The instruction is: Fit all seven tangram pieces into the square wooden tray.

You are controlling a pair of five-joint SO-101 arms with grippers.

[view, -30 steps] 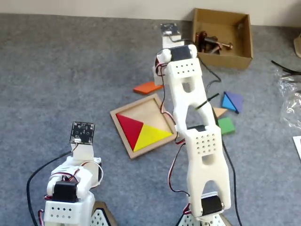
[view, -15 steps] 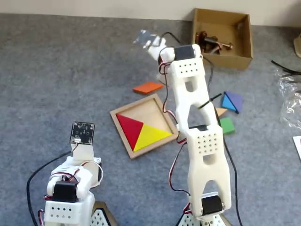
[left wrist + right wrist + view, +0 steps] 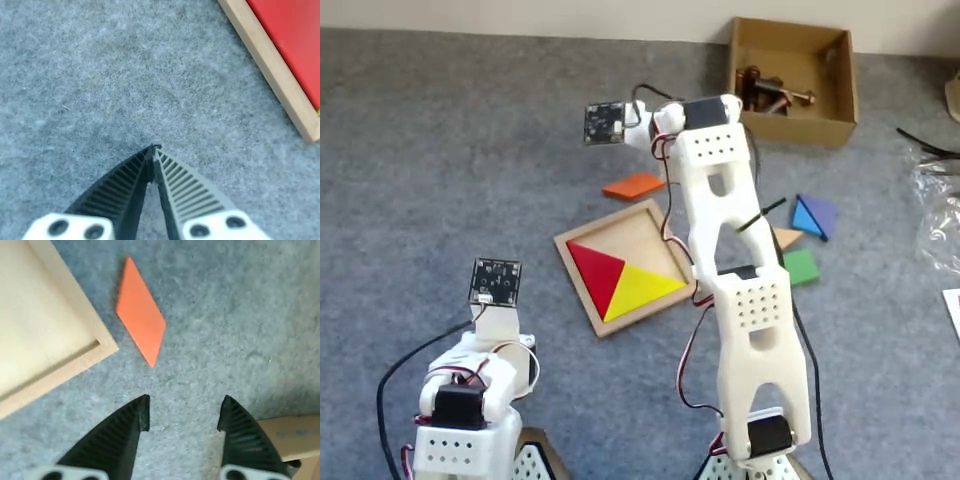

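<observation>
My left gripper (image 3: 154, 150) hangs pressed together near the tray (image 3: 605, 222), which holds only the red triangle (image 3: 595, 272) and yellow triangle (image 3: 642, 287). My right gripper (image 3: 182, 412) is spread near the orange piece (image 3: 634, 186). By my count five remain loose on the table: that one, plus the tan piece (image 3: 786, 238), green square (image 3: 800, 266), blue triangle (image 3: 805, 216) and purple piece (image 3: 823, 212).

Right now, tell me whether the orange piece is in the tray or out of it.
Out. The orange piece lies flat on the carpet, just outside the rim of the wooden tray, not touching it.
</observation>
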